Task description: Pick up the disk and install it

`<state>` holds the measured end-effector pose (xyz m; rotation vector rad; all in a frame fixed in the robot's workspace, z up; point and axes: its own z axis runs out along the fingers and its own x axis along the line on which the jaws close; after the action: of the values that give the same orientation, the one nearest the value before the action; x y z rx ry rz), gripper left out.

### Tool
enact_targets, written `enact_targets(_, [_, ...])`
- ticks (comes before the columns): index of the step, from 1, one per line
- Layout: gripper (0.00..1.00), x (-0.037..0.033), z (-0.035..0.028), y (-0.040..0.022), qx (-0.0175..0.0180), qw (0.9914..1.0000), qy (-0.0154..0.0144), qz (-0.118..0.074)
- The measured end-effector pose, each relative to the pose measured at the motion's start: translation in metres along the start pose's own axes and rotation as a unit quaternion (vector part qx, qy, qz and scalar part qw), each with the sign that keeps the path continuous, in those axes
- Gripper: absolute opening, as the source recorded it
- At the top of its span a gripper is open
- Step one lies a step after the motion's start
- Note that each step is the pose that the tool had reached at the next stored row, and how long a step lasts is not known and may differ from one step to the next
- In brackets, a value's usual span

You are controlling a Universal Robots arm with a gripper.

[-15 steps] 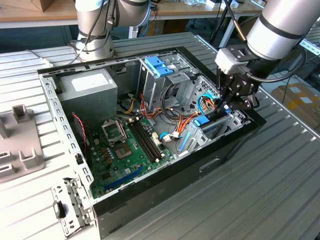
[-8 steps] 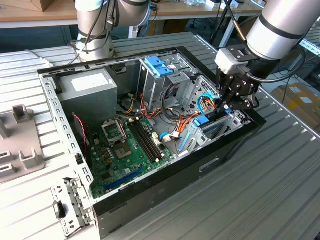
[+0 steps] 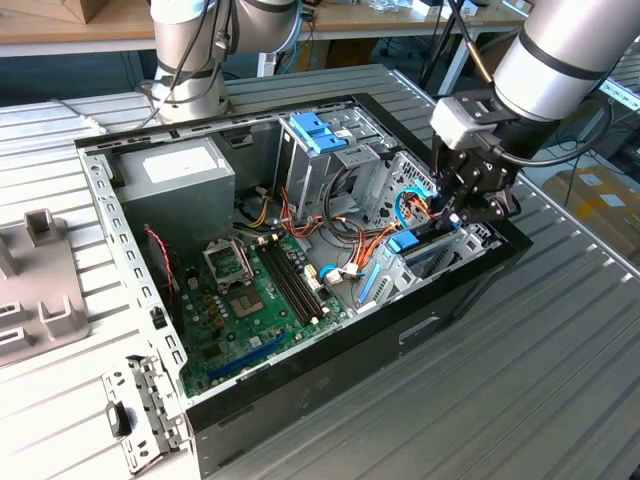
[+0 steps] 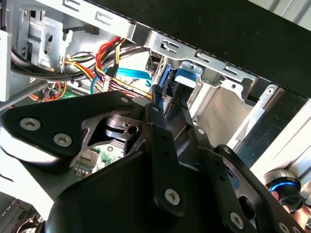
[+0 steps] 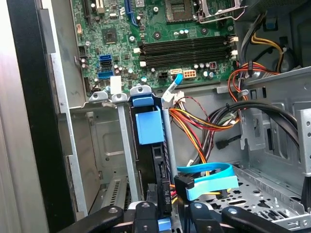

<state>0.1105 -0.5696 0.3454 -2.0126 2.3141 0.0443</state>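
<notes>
The disk (image 3: 405, 243) stands on edge in a metal bay at the exterior view's right end of the open computer case (image 3: 100, 190). Blue plastic tabs show at its edge. In the first wrist view the disk (image 5: 149, 127) sits between the bay's upright rails, its dark edge running down to my gripper (image 5: 167, 216). My gripper (image 3: 450, 220) reaches into the bay from above, and its black fingers (image 4: 154, 114) are part open around the disk's edge (image 4: 187, 77). Most of the disk's face is hidden by the bay walls.
A grey power-supply box (image 3: 175, 175) and a cage with light-blue handles (image 3: 320, 135) fill the case's far side, and the green motherboard (image 3: 250, 290) lies in the middle. Coloured cables (image 5: 204, 121) and a blue flat cable (image 5: 209, 177) hang beside the bay. A grey fixture (image 3: 30, 270) stands on the table.
</notes>
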Motion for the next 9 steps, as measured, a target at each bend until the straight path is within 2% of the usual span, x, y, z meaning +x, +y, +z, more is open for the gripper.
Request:
enact_targets(3, [0.31,-0.0004,-0.0052,-0.0002,0.0000,1.00000,-0.0001,0.000])
enact_targets(6, [0.31,-0.0023,-0.0051,0.0001,0.0000,1.00000,-0.0001,0.000])
enact_targets(7, [0.22,-0.0029,-0.0051,0.0002,0.0000,1.00000,-0.0001,0.000])
enact_targets(8, [0.22,-0.0030,-0.0050,0.0003,0.0000,1.00000,-0.0002,0.000])
enact_targets(9, [0.11,-0.0030,-0.0050,0.0003,0.0000,1.00000,-0.0002,0.000])
